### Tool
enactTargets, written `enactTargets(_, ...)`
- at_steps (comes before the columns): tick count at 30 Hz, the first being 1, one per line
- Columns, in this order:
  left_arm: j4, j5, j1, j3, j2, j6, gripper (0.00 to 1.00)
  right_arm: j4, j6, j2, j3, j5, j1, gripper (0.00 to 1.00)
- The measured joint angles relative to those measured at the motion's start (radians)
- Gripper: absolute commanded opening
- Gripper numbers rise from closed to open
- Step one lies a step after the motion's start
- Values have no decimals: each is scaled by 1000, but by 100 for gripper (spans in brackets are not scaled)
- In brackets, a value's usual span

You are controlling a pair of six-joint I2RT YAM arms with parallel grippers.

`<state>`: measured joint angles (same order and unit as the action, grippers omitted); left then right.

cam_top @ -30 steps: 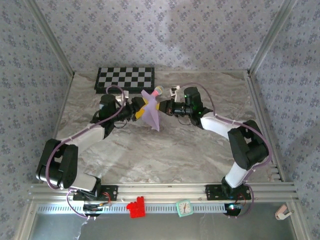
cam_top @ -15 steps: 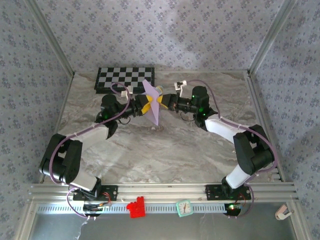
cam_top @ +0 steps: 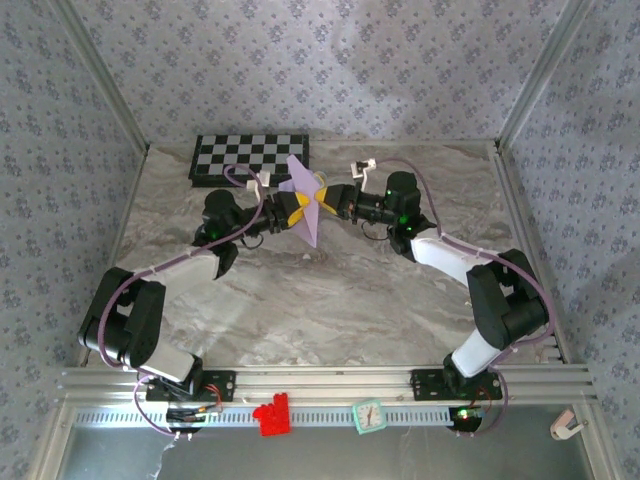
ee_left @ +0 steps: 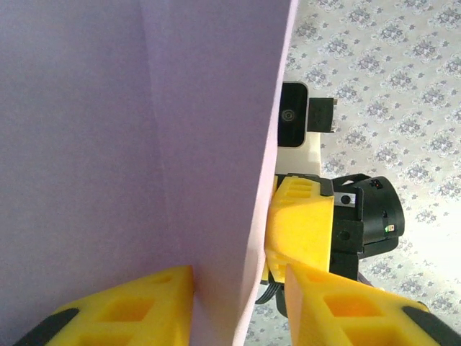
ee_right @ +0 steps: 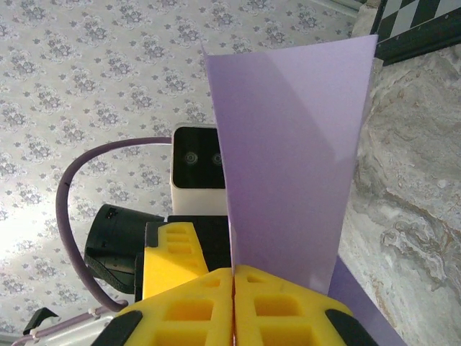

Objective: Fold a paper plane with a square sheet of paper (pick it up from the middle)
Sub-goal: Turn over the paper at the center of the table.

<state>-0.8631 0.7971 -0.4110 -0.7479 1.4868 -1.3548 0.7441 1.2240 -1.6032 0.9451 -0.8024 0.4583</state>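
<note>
A: What sits closest, at the near rail?

B: A red block [cam_top: 270, 415] and a small clock [cam_top: 367, 416], both well apart from the work. Beyond them the left arm [cam_top: 165, 268] and the right arm [cam_top: 440, 250] reach in toward each other over the marble table [cam_top: 400, 290].

A: And the sheet of paper?

B: The sheet of paper [cam_top: 303, 205] is off the table. It stands on edge in the air between the two pincers, at about 12 o'clock from the table's middle.

A: Which one has it?

B: The right gripper [ee_right: 233, 272] is clenched on it. Its yellow fingers [ee_right: 281, 303] meet, and the sheet rises straight out of the seam. The left gripper [ee_left: 240, 272] is released, its fingers [ee_left: 122, 306] apart with the sheet's edge passing down between them.

A: How will the sheet handle?

B: Probably light and limp. A crease runs up it, which likely helps it stand flat. A sheet this thin may still bow or flutter if swung fast, and a hard pinch could dent it. The left gripper would do best to close at 9 o'clock of the right one, near the crease and not out at a loose corner.

A: And farthest back?

B: A checkered board [cam_top: 250, 156] at 11 o'clock, just before the wallpapered wall [cam_top: 330, 60].
</note>
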Motion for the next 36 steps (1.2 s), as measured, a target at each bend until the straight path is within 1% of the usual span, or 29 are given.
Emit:
enactTargets(4, -1, 0, 0, 0, 0, 10, 24, 2, 5, 0, 0, 0, -4, 13)
enactTargets(9, 7, 0, 0, 0, 0, 30, 14, 0, 18, 0, 0, -7, -10, 24)
enactTargets(13, 35, -1, 0, -5, 0, 58, 11, -10, 13, 0, 0, -14, -24, 32)
enactTargets(15, 69, -4, 0, -11, 0, 82, 10, -31, -5, 0, 0, -17, -35, 38)
enactTargets(17, 118, -8, 0, -20, -2, 112, 10, -77, -40, 9, 0, -13, -48, 43)
enactTargets(19, 201, -19, 0, -36, -13, 158, 10, -153, -96, 32, 0, 3, -63, 47)
enactTargets(22, 425, -62, -2, -99, -36, 286, 10, -316, -212, 95, 0, 60, -85, 51)
enactTargets(25, 716, -169, -19, -217, -47, 456, 10, -514, -353, 167, 16, 156, -98, 53)
enactTargets(28, 1029, -343, -73, -380, -37, 649, 10, -689, -476, 212, 49, 262, -101, 53)
enactTargets(32, 1313, -590, -163, -570, 30, 825, 10, -845, -578, 255, 60, 381, -106, 53)
enactTargets(36, 1535, -855, -243, -705, 155, 923, 9, -951, -617, 278, 60, 468, -138, 53)
